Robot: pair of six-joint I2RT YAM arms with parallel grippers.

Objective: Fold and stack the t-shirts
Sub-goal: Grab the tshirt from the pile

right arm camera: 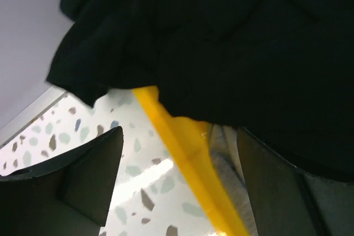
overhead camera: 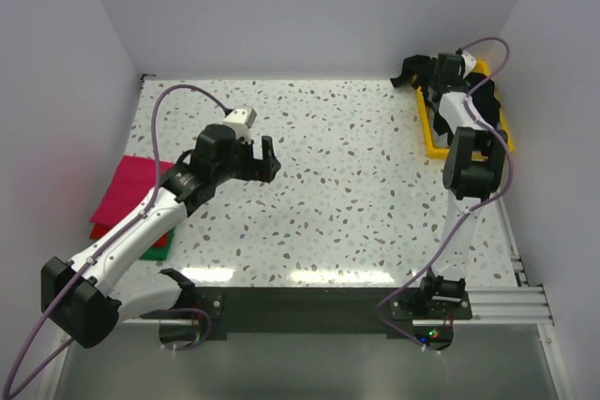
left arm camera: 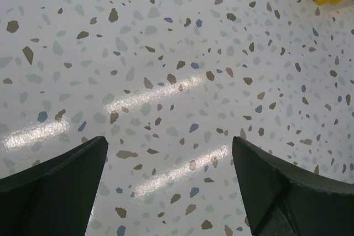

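One black t-shirt (right arm camera: 232, 37), apparently beyond spread right fingers (right arm camera: 83, 181).

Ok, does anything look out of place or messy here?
The black t-shirt lies crumpled over the yellow tray at the far right, spilling past its rim instead of lying flat. Nothing else stands out.

Your left arm (overhead camera: 141, 222) reaches from the lower left toward the middle of the top view. The left gripper (overhead camera: 267, 158) points right, jaws spread wide. Your right arm (overhead camera: 464, 166) climbs the right side into the upper right corner. The right gripper (right arm camera: 180, 134) is open wide too, fingers (right arm camera: 83, 181) well apart.
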